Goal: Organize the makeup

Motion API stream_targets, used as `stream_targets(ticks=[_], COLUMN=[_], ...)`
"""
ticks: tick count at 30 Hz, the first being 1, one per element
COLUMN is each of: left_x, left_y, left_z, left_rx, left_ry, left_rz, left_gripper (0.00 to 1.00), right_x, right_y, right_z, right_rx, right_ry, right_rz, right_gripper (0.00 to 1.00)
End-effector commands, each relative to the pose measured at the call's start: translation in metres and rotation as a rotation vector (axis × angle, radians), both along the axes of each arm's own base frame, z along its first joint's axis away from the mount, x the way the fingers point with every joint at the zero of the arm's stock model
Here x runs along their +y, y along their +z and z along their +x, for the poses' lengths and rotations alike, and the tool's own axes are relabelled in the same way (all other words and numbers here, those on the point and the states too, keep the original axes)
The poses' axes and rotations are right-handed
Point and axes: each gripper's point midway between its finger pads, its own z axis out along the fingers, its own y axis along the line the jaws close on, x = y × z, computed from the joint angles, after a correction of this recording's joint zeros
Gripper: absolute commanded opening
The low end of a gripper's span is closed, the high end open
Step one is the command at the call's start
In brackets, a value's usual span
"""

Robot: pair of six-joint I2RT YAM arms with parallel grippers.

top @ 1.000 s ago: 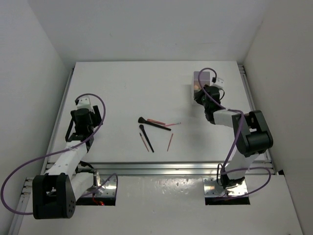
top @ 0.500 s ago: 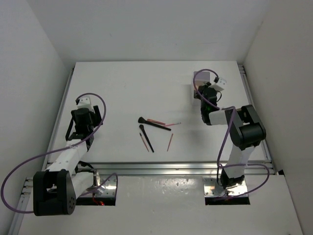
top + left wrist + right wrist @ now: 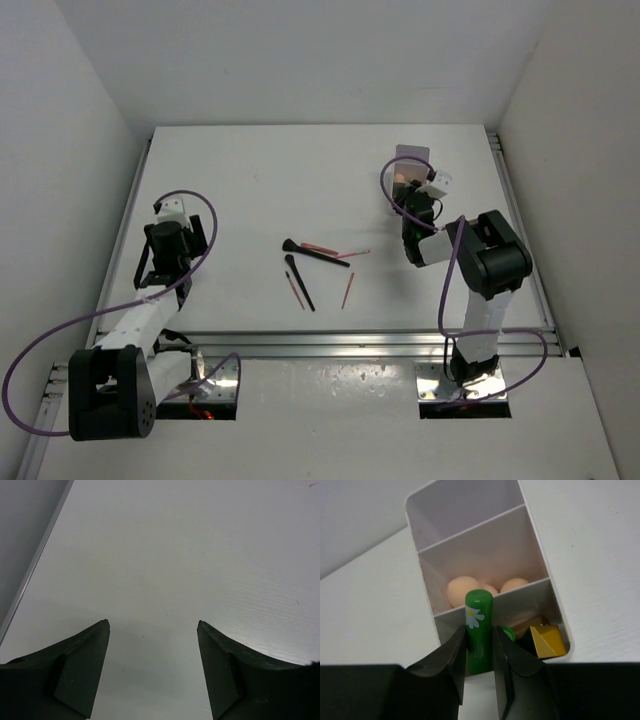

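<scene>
My right gripper (image 3: 479, 628) is shut on a green tube (image 3: 479, 625) with a daisy print, held upright over the near compartment of the translucent box (image 3: 470, 530). That compartment holds a gold lipstick (image 3: 547, 640), a tan tube (image 3: 527, 625) and another green item (image 3: 507, 632). Peach sponges (image 3: 463, 590) lie in the middle compartment. The far compartment is empty. In the top view two black-handled brushes (image 3: 315, 255) and several thin pink pencils (image 3: 348, 290) lie mid-table. My left gripper (image 3: 153, 625) is open and empty over bare table at the left.
The box (image 3: 412, 160) stands at the back right of the white table, near the right rail (image 3: 520, 230). White walls enclose the table on three sides. A metal rail (image 3: 350, 345) runs along the near edge.
The right arm's elbow has swung in toward the left and the wrist has drawn back toward the near end of the box, baring its far end. The left arm has not moved.
</scene>
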Motion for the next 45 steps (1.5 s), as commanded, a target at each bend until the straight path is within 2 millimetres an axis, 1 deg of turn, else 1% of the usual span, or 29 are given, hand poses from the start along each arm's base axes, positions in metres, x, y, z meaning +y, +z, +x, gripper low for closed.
stream_targets(ticks=[1, 4, 6, 7, 8, 9, 12, 14, 19, 20, 22, 24, 25, 26, 27, 28, 29, 30, 31, 32, 33, 34, 35, 36, 37, 39, 40, 41, 45], left_x=[0.003, 0.002, 0.002, 0.001, 0.001, 0.001, 0.001, 0.000, 0.000, 0.000, 0.000, 0.000, 0.000, 0.000, 0.000, 0.000, -0.002, -0.001, -0.003, -0.003, -0.005, -0.005, -0.007, -0.009, -0.011, -0.016, -0.017, -0.020, -0.022], left_y=[0.006, 0.007, 0.010, 0.006, 0.008, 0.008, 0.005, 0.005, 0.002, 0.002, 0.005, 0.003, 0.005, 0.001, 0.003, 0.003, 0.002, 0.002, -0.002, -0.002, -0.002, -0.002, -0.002, -0.002, -0.002, -0.002, -0.002, -0.004, -0.003], left_z=[0.003, 0.005, 0.005, 0.003, 0.003, 0.003, -0.001, 0.000, -0.003, -0.003, -0.003, -0.004, -0.004, -0.006, -0.005, -0.005, -0.005, -0.005, -0.006, -0.006, -0.006, -0.006, -0.005, -0.005, -0.004, -0.004, -0.004, -0.005, -0.008], left_rx=[-0.044, -0.053, -0.062, -0.052, -0.061, -0.064, -0.054, -0.057, -0.059, -0.059, -0.068, -0.068, -0.077, -0.067, -0.078, -0.079, -0.079, -0.076, -0.067, -0.064, -0.064, -0.064, -0.064, -0.064, -0.065, -0.065, -0.065, -0.055, -0.054], left_ry=[0.010, 0.000, 0.000, 0.000, 0.000, 0.004, 0.004, 0.007, 0.007, 0.007, 0.007, 0.007, 0.007, 0.007, 0.010, 0.010, 0.002, -0.002, -0.010, -0.014, -0.025, -0.025, -0.037, -0.049, -0.058, -0.085, -0.093, -0.106, -0.114], left_rz=[-0.001, -0.005, -0.004, -0.005, -0.004, -0.012, -0.013, -0.021, -0.021, -0.021, -0.020, -0.020, -0.020, -0.020, -0.028, -0.028, -0.031, -0.023, -0.027, -0.018, -0.023, -0.023, -0.027, -0.032, -0.036, -0.047, -0.050, -0.057, -0.061], left_gripper=[0.76, 0.76, 0.76, 0.76, 0.76, 0.76, 0.76, 0.76, 0.76, 0.76, 0.76, 0.76, 0.76, 0.76, 0.76, 0.76, 0.76, 0.76, 0.76, 0.76, 0.76, 0.76, 0.76, 0.76, 0.76, 0.76, 0.76, 0.76, 0.76], right_x=[-0.005, -0.013, -0.018, -0.015, -0.014, -0.014, -0.005, 0.001, -0.002, -0.002, -0.002, -0.004, -0.013, -0.002, 0.006, 0.013, 0.025, 0.048, 0.070, 0.080, 0.116, 0.124, 0.141, 0.152, 0.167, 0.186, 0.193, 0.194, 0.181], right_y=[0.030, 0.030, 0.029, 0.032, 0.029, 0.032, 0.040, 0.048, 0.078, 0.094, 0.083, 0.088, 0.102, 0.085, 0.092, 0.072, 0.076, 0.083, 0.066, 0.064, 0.054, 0.040, 0.042, 0.025, 0.024, 0.016, 0.019, 0.006, -0.016], right_z=[-0.004, -0.005, -0.004, 0.000, 0.001, 0.004, 0.009, 0.008, -0.004, -0.004, -0.014, -0.018, -0.017, -0.026, -0.024, -0.037, -0.036, -0.038, -0.052, -0.058, -0.076, -0.091, -0.098, -0.111, -0.119, -0.125, -0.123, -0.127, -0.131], right_rx=[-0.088, -0.076, -0.068, -0.076, -0.068, -0.076, -0.084, -0.094, -0.119, -0.143, -0.033, 0.040, 0.072, 0.174, 0.191, 0.306, 0.314, 0.300, 0.352, 0.382, 0.364, 0.411, 0.398, 0.452, 0.436, 0.458, 0.449, 0.502, 0.628], right_ry=[-0.022, -0.050, -0.074, -0.069, -0.060, -0.055, -0.010, 0.014, 0.023, 0.022, 0.043, 0.054, 0.042, 0.101, 0.163, 0.264, 0.334, 0.506, 0.663, 0.764, 0.983, 1.081, 1.156, 1.247, 1.322, 1.387, 1.401, 1.419, 1.384], right_rz=[0.012, -0.033, -0.054, -0.054, -0.057, -0.057, -0.055, -0.068, -0.131, -0.136, -0.217, -0.249, -0.260, -0.293, -0.329, -0.356, -0.365, -0.457, -0.469, -0.541, -0.581, -0.609, -0.615, -0.586, -0.587, -0.572, -0.576, -0.577, -0.634], right_gripper=[0.27, 0.22, 0.24, 0.27, 0.32, 0.48, 0.62, 0.67, 0.70, 0.70, 0.71, 0.73, 0.73, 0.73, 0.73, 0.73, 0.73, 0.73, 0.71, 0.71, 0.70, 0.67, 0.64, 0.61, 0.51, 0.41, 0.33, 0.33, 0.41])
